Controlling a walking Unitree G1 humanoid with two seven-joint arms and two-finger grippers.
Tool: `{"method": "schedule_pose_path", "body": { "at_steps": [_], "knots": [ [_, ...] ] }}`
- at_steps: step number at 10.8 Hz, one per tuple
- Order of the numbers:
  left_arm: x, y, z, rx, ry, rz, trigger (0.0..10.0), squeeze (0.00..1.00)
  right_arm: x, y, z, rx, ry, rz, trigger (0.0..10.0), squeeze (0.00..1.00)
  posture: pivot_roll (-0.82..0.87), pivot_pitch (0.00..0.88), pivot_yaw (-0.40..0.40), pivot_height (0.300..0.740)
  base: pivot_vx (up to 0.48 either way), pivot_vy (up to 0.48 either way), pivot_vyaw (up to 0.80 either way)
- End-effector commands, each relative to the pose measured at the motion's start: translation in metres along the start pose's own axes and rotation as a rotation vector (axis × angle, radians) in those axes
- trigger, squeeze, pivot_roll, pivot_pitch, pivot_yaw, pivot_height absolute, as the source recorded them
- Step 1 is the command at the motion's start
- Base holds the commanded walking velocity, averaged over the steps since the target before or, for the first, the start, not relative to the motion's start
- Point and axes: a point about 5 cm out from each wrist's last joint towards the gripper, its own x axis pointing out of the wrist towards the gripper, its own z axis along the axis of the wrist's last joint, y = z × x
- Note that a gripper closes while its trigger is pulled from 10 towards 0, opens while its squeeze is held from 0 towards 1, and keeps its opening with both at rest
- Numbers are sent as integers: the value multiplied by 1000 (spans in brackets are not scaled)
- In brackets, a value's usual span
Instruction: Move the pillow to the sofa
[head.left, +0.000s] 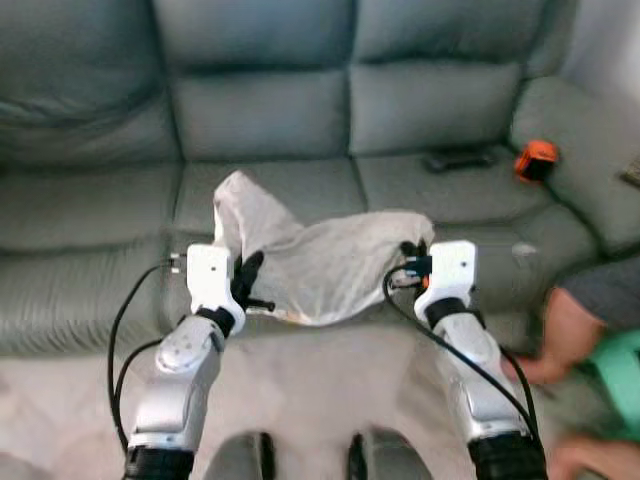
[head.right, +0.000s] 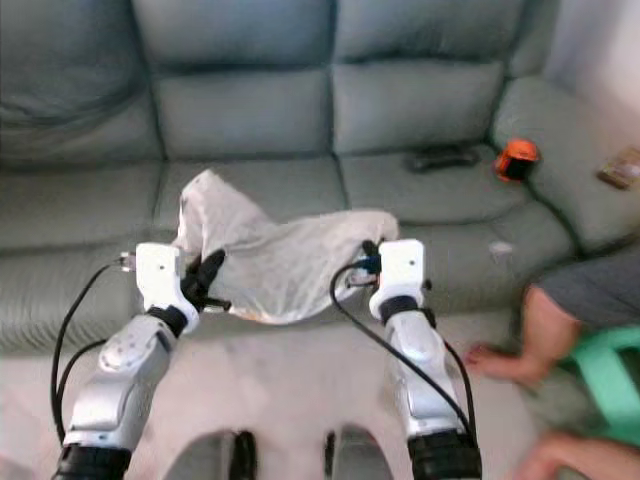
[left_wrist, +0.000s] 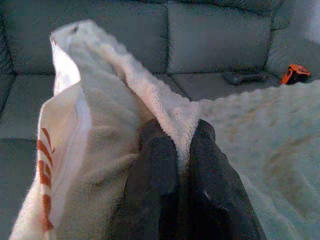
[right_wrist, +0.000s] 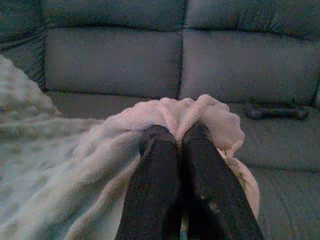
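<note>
Grey sofa (head.left: 270, 120) at 12 o'clock; fluffy white pillow (head.left: 330, 265) over seat edge, pinched tight by left gripper (head.left: 248, 285) and right gripper (head.left: 408, 262).

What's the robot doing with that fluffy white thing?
The robot holds a limp, fluffy white pillow by two ends in front of the grey sofa. Its left claw is shut on one edge and its right claw pinches the other. The pillow hangs between them over the front of the seat. An orange thing and a dark remote lie on the sofa, and a person sits nearby.
</note>
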Motion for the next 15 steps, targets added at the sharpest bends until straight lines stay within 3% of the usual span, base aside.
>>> {"method": "schedule_pose_path", "body": {
  "at_steps": [1,7,15],
  "knots": [
    [4,-15,4,3,-25,-56,10000,0,-1,-6,0,-13,-1,-12,10000,0,-50,150,-30,740,240,416,0],
    [1,-22,6,-21,-40,-99,10000,0,-3,-5,-4,-10,8,-19,10000,0,-53,160,-30,740,0,0,0],
    [-1,-22,5,-12,-40,-102,10000,0,-6,-8,-8,-26,26,-22,10000,0,-51,160,-39,740,356,0,0]
  ]
}}
